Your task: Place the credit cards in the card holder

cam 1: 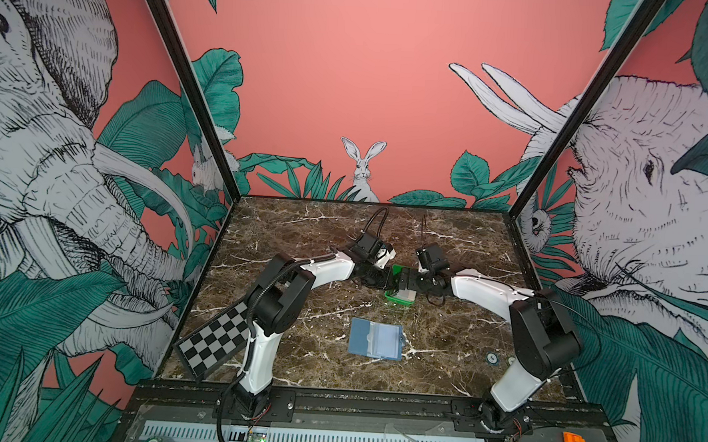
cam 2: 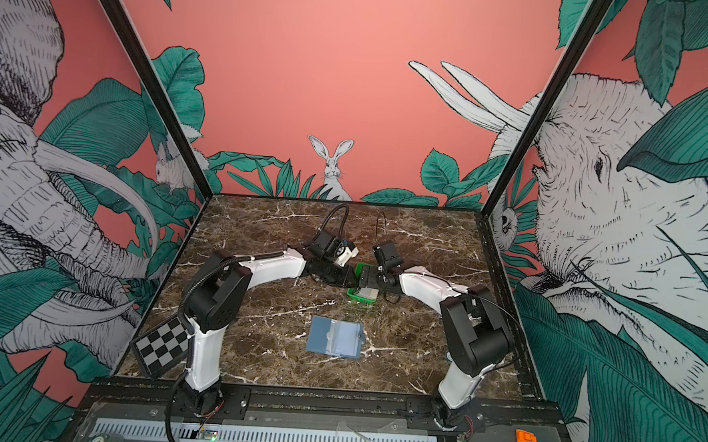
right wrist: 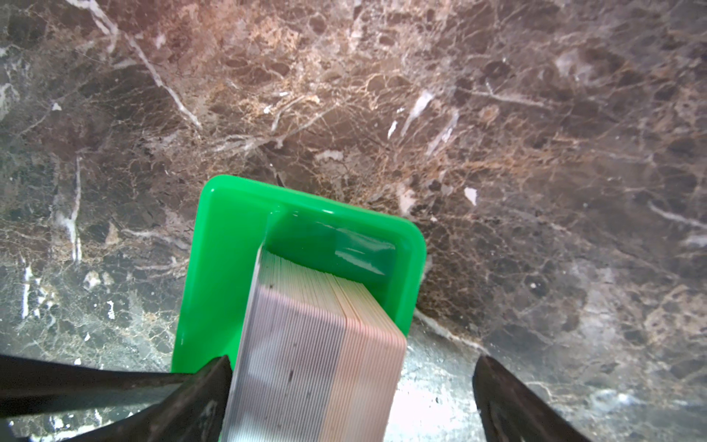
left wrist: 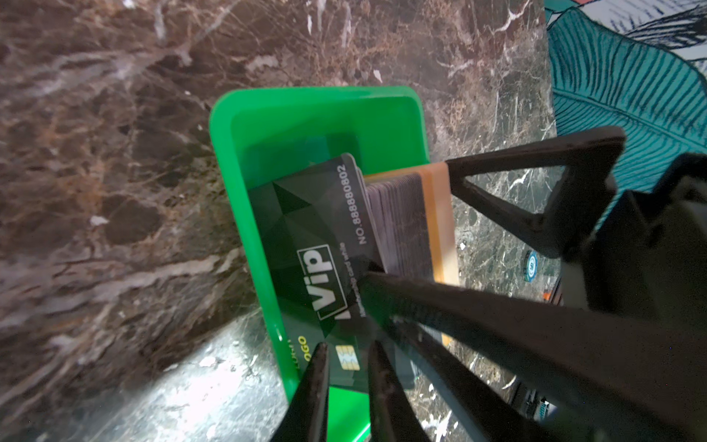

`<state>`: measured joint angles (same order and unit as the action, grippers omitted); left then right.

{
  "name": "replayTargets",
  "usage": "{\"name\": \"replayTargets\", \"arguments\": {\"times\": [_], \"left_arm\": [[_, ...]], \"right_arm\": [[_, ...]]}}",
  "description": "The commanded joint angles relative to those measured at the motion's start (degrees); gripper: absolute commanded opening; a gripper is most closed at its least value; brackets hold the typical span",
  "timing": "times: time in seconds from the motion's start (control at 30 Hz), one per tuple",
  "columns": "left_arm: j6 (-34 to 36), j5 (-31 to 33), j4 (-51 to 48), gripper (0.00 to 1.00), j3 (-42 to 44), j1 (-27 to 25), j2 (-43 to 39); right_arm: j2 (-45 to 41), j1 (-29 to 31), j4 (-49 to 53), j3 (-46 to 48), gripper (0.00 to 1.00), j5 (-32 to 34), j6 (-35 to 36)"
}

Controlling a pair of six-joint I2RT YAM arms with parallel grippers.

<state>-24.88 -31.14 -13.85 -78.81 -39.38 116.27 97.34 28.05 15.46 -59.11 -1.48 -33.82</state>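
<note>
Green tray (left wrist: 317, 111) with stacked credit cards (right wrist: 317, 363)

Tray (cam 1: 399, 301) in the middle of the tabletop (cam 1: 301, 236), card holder (cam 1: 375, 338) nearer.
The credit cards (cam 1: 405, 294) sit stacked in the tray, with the left end effector (left wrist: 350, 367) at its left and the right end effector (right wrist: 352, 367) at its right; a checkerboard (cam 1: 213, 339) sits at the near-left edge.

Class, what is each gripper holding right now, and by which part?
Right gripper: nothing; open jaws straddle the card stack. Left gripper: narrow jaws flank the black VIP card at its chip end; a grip cannot be told.
</note>
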Motion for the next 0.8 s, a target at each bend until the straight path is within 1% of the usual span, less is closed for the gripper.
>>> {"name": "replayTargets", "arguments": {"times": [0.0,0.07,0.27,0.4,0.57,0.77], "left_arm": [[0.45,0.37,-2.23,0.22,-1.31,0.15,-1.11],[1.25,0.45,-2.83,0.23,-1.7,0.14,-2.48],[2.78,1.89,-3.16,0.24,-1.75,0.86,-6.67],[2.89,2.27,-3.12,0.24,-1.83,1.32,-8.13],[5.19,3.71,-5.5,0.24,-2.27,2.45,-10.04],[4.69,3.76,-6.03,0.23,-0.73,3.54,-11.02]], "right_arm": [[-0.66,-0.39,-0.42,-1.24,0.94,-2.14,0.57],[0.35,-0.45,-0.56,-1.77,0.93,-4.03,0.86],[2.84,-0.44,-0.91,-3.61,0.91,-6.27,3.39],[5.21,-0.4,0.61,-6.51,0.89,-8.72,6.29],[7.37,-0.4,1.08,-9.18,0.87,-12.25,9.59],[8.74,-0.36,1.42,-10.85,0.83,-16.2,11.66]]}}
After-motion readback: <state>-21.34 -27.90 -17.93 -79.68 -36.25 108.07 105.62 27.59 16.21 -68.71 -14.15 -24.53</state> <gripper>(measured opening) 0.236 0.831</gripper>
